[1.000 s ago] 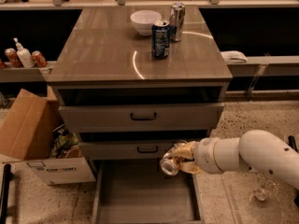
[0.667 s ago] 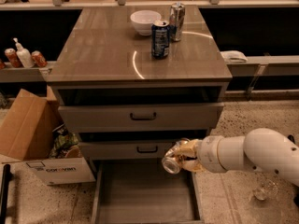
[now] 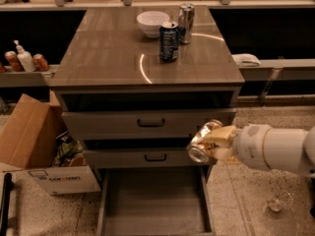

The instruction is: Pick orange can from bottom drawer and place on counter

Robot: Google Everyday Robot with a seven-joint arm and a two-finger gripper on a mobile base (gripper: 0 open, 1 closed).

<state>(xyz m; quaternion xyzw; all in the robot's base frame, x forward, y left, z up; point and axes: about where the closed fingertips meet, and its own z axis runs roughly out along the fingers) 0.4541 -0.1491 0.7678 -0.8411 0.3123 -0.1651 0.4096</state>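
End effector (image 3: 217, 143) above bottom drawer (image 3: 155, 203) grips one orange can (image 3: 201, 146); counter (image 3: 106, 53) holds two cans (image 3: 169, 42), one bowl (image 3: 152, 22)

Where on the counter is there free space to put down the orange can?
The counter is bare along its front edge and across its left half. The back centre is crowded: a white bowl, a dark blue can and a silver can stand close together. The gripper holds the orange can at the right, in front of the middle drawer.
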